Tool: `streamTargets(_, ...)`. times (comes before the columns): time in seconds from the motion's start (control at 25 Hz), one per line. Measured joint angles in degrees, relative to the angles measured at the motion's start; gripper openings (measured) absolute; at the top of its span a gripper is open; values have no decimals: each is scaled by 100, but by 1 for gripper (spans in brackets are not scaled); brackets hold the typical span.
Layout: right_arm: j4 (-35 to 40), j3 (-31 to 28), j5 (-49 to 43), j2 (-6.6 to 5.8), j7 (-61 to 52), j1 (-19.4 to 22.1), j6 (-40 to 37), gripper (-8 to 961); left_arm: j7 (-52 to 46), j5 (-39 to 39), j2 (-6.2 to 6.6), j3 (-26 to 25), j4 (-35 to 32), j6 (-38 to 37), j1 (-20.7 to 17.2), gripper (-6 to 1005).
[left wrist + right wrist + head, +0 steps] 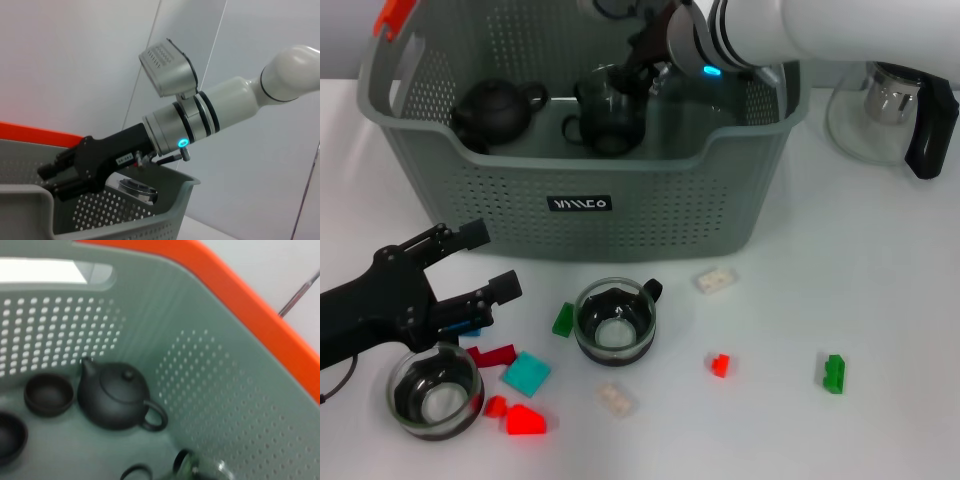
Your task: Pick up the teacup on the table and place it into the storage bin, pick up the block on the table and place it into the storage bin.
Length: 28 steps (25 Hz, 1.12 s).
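The grey storage bin [620, 215] stands at the back of the table. My right gripper [642, 58] reaches down into it, just above a glass teacup [610, 115] inside; whether it still holds that cup is hidden. The left wrist view shows this right gripper [54, 180] over the bin rim [30, 200]. On the table, one teacup [615, 322] sits in the middle and another teacup [435, 392] at the front left. My left gripper [498, 258] hovers open just above and behind the front-left cup, holding nothing. Small blocks lie around, such as a green block [563, 319] and a teal block [526, 372].
A black teapot [500, 105] sits in the bin, seen too as the teapot [117, 395] beside a small dark cup [48, 394]. A glass kettle [880, 105] stands at the back right. More blocks lie scattered: red [720, 364], green [834, 373], beige [716, 280].
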State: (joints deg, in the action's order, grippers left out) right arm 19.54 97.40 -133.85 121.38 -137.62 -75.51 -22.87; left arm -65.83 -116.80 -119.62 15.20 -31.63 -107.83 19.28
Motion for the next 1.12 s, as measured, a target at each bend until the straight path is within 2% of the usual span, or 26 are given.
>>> streamTargets(0.08,106,-12,27,-16,-1,42,-1,166,0,0,0,0,0,3,-10,832)
streamTargets(0.12,335,-55,58,-42,-1,144,-37,408,0,0,0,0,-3,5,-13,832)
streamTargets(0.36,1581,-392,60,-101,75,727,-533,654,0,0,2,-2,-10,21,-25,831)
streamTargets(0.48,2340,-544,163,-106,198,1105,-892,716,0,0,8,-46,-5,32,-26,830)
streamTargets(0.56,2995,-658,533,-106,525,1510,-1195,757,0,0,12,-77,-4,32,-28,830)
streamTargets(0.72,4248,-1180,2066,-113,1847,2589,-1983,772,0,-1,19,-82,-4,24,-25,829)
streamTargets(0.8,4607,-1693,3120,-115,2616,3114,-2677,768,0,-1,23,-79,-8,21,1,829)
streamTargets(0.92,4526,-2687,4472,-123,3665,3680,-4048,767,-2,-1,35,-80,-9,16,29,828)
streamTargets(1.0,4085,-3392,5154,-156,4303,3923,-5296,767,-4,-1,36,-77,-5,20,57,828)
streamTargets(1.12,3459,-4231,5482,-264,4801,4127,-6838,767,-14,-1,38,-57,-3,30,87,827)
